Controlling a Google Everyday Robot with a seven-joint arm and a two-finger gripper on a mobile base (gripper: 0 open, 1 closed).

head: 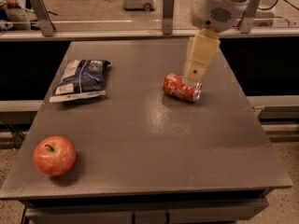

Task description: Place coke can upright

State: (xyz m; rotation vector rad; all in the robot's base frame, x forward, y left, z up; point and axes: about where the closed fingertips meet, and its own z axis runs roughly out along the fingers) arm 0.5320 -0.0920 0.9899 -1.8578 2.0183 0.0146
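The gripper hangs directly over the coke can, its cream tip well above the can, toward the silver end. The gripper is fully open and not touching the can. Nothing shows it grasping the can.

The coke can lies on its side on the grey table, with one silver end turned toward the table's right edge and the red body running back to the left. It is judged to be light, and its thin wall looks slightly dented already, so a hard squeeze would likely crush it further. The smooth round body can roll away under a glancing touch. The safest hold appears to be across the middle of the red body, square to its long axis and clear of the rims. A hold that close to the end could let the can pivot or slip out when it is tipped upright.

Above the can, the arm reaches in from the far right. Its pale rounded wrist housing sits high, and the cream link slopes down and slightly left to the gripper.

A blue chip bag lies well to the left of the can. A red-yellow apple sits farther from the can, toward the near left corner.
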